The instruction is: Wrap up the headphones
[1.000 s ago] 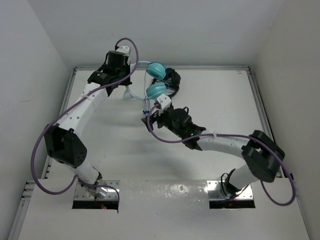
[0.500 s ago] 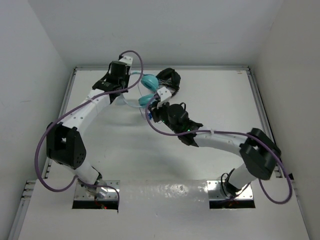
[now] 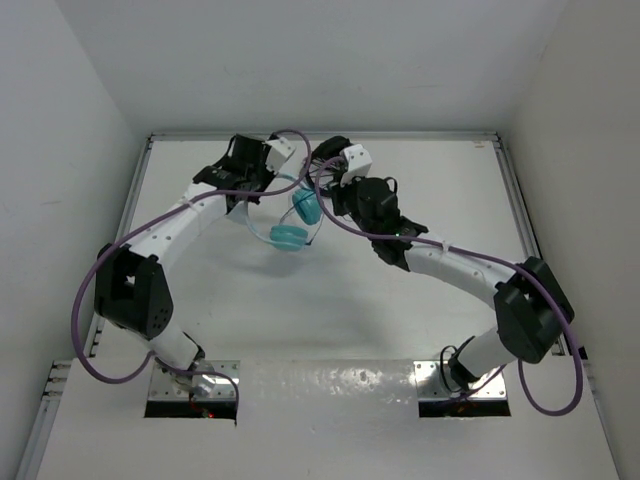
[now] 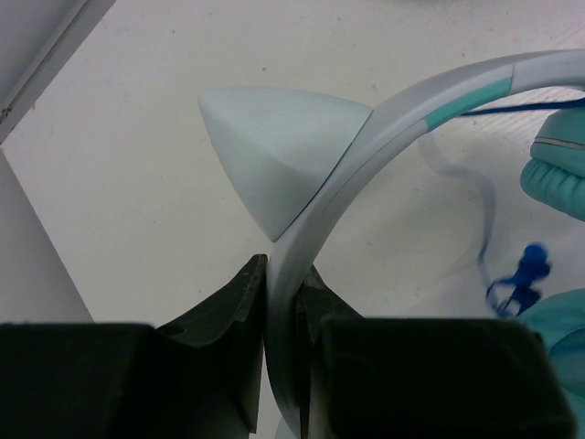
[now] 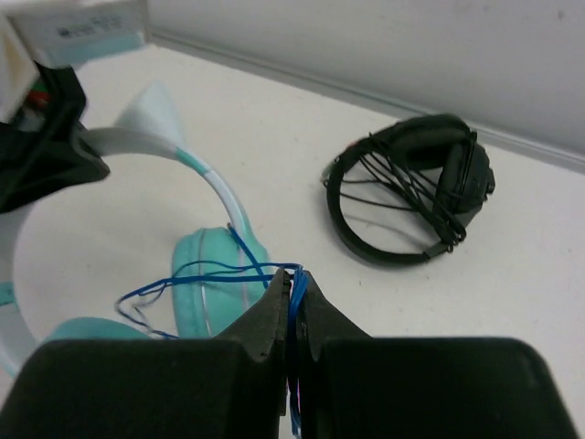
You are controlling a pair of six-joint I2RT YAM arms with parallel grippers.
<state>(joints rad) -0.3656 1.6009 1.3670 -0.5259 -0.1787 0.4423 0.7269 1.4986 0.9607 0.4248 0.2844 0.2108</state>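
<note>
The turquoise headphones hang just above the table at the back centre, cups low and pale headband arching up. My left gripper is shut on the headband beside its pale cone-shaped ear; from above it sits left of the cups. My right gripper is shut on several strands of the thin blue cable, just right of a teal cup. From above the right gripper is close behind the cups. More cable loops dangle near a cup.
Black headphones wound in their black cable lie at the back of the table near the rear wall, partly hidden by my right wrist from above. White walls stand at the back and both sides.
My right gripper went from open to shut on the blue cable and moved toward the back. The left arm dropped and turned with the headband, and the cups now hang nearer and lower.
</note>
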